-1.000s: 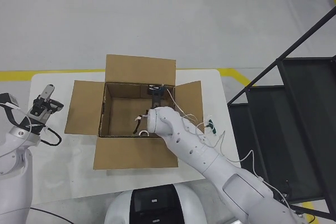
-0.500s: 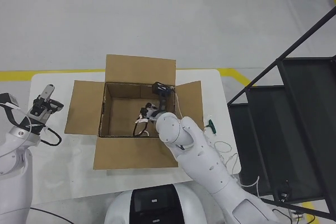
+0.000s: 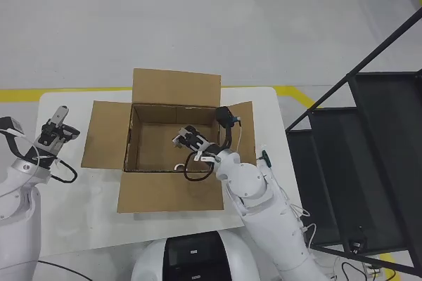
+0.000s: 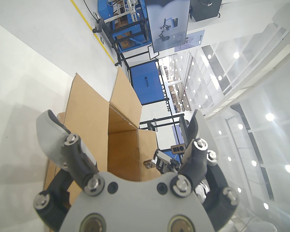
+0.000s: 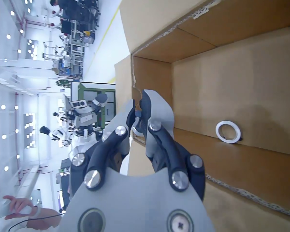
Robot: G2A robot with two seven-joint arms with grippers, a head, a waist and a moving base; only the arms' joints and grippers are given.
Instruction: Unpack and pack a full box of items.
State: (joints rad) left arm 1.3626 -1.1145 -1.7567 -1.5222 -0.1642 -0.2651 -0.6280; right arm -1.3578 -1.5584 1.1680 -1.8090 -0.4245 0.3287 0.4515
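An open cardboard box [image 3: 107,144] stands in the middle of the white table, all flaps folded out. A white ring [image 5: 228,131] lies on the box floor near a wall; in the top view the ring [image 3: 178,166] sits by the near wall. My right gripper [image 3: 185,134] hovers over the box's right half, pointing left. In the right wrist view the right gripper [image 5: 138,105] is shut, and I see a small blue and white item held in it. My left gripper [image 3: 57,129] stays left of the box above the table. The left gripper [image 4: 122,121] is open and empty, facing the box [image 4: 122,143].
A small green-handled item [image 3: 265,156] lies on the table right of the box. A black metal stair frame [image 3: 380,133] stands just beyond the table's right edge. Bare table lies in front of the box and around the left arm.
My right gripper has risen from low in the box's near right part and turned to face left. The left arm has not moved.
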